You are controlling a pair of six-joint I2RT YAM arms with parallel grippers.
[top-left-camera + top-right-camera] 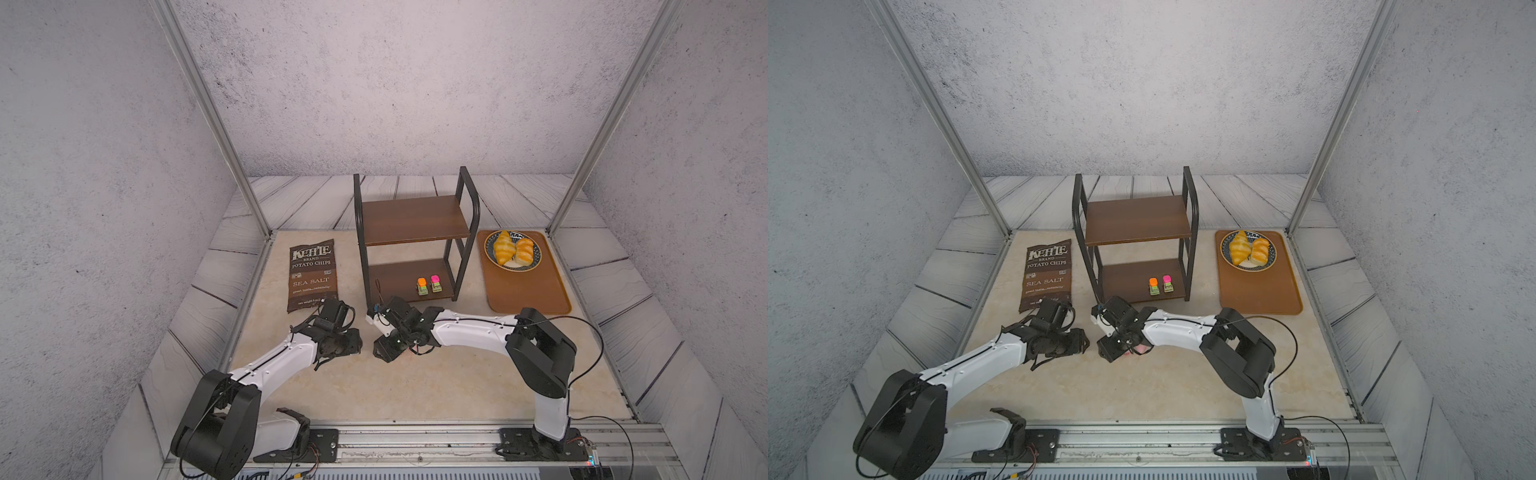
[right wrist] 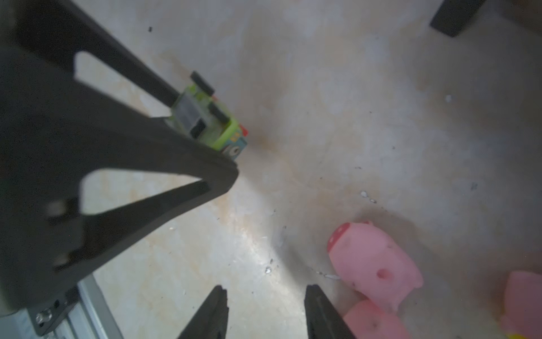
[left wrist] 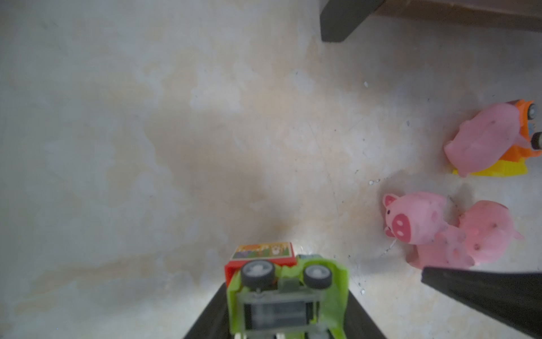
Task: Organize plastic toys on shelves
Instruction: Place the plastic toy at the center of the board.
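1. The left hand (image 3: 289, 318) is partly closed on a small truck (image 3: 287, 290). The truck is pinched between the two fingers with its green underside and grey wheels turned up toward the wrist camera. Its red top, which carries a picture sticker, faces the table (image 1: 415, 386).
2. The right hand (image 2: 265, 311) is open, with its two fingertips apart and nothing between them. It hangs low over the table close to the left hand. A pink pig (image 2: 375, 258) lies on its side just beside one fingertip.
3. In the left wrist view, a cluster of three pigs (image 3: 443, 234) lies on the table, all touching. One of them shows its dark snout. A fourth pig (image 3: 487, 138) leans against an orange and yellow toy (image 3: 510, 160) near them.
4. The shelves (image 1: 411, 218) stand in the middle of the table, behind both hands.
5. An orange-topped truck (image 1: 422, 286) and a pink-topped truck (image 1: 435, 283) sit side by side on the lower board. They are upright and near its front right corner.
6. A chip bag (image 1: 311, 274) lies flat to the left of the shelves.
7. A brown tray (image 1: 528, 291) lies to their right, and on it is a plate (image 1: 490, 253) with two croissants (image 1: 513, 249).
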